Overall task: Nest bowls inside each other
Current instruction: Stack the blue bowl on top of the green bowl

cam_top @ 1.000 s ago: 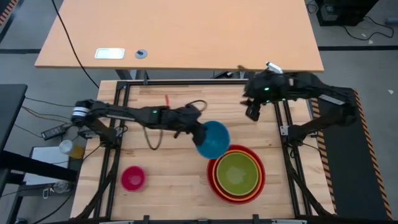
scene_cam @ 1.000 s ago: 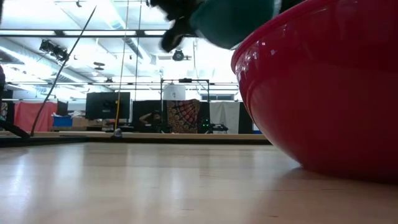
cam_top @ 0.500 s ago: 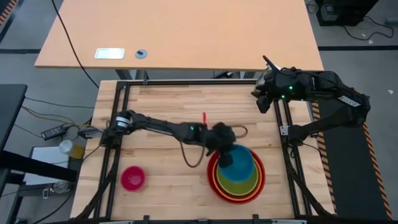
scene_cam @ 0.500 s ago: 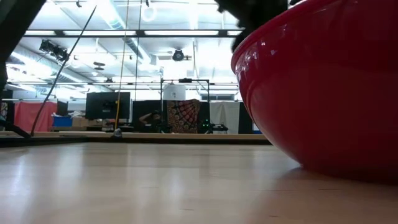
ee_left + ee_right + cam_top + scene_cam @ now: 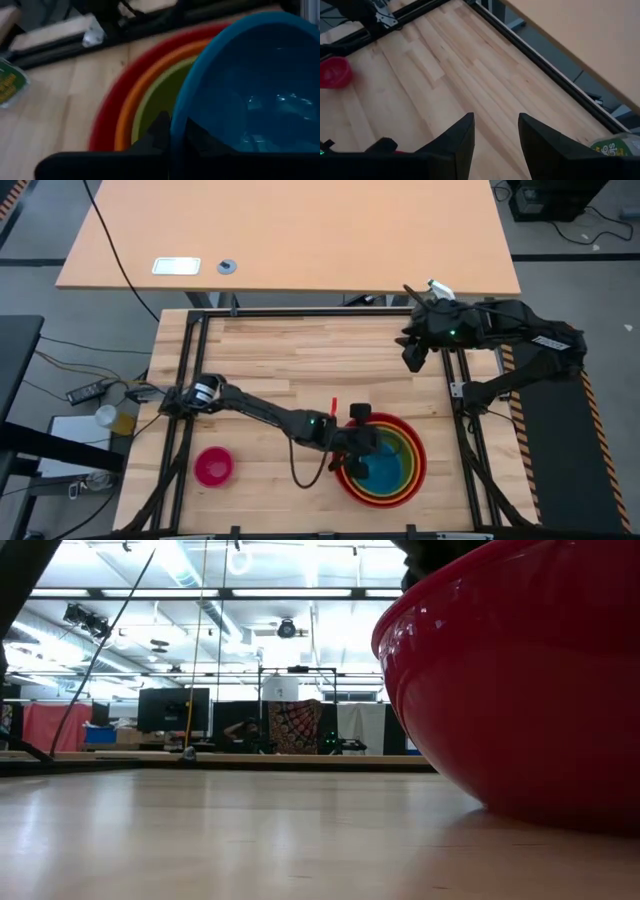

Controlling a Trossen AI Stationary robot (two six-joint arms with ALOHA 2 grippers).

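The red bowl [image 5: 382, 492] stands at the table's near right with the orange bowl [image 5: 132, 102] and the lime green bowl [image 5: 155, 100] nested in it. The blue bowl [image 5: 388, 468] sits low inside the green one, with my left gripper [image 5: 357, 448] shut on its rim. The small pink bowl [image 5: 213, 466] rests on its base at the near left. My right gripper [image 5: 410, 362] hangs open above the far right of the table, holding nothing. In the low view the red bowl's wall [image 5: 520, 690] fills the right side. My left gripper pinches the blue bowl's rim [image 5: 179, 117] on the side toward the table's left. One finger [image 5: 200, 137] is inside the bowl and the other finger [image 5: 157, 132] is outside it, over the green bowl. It comes slanting down from the left. Whether the bowl's base rests on the green bowl is hidden.
Black frame rails [image 5: 187, 380] run along the table's left, right and far sides. A bottle with a green label [image 5: 615, 146] stands inside the rails at the table's far right. Bare wood lies across the table's middle and far left [image 5: 270, 350].
My left gripper has carried the blue bowl toward the table's right and near edge, over the stack, then down into the green bowl. Its wrist has rolled, so the bowl has gone from tipped on its side to mouth up. My right gripper has shifted a little.
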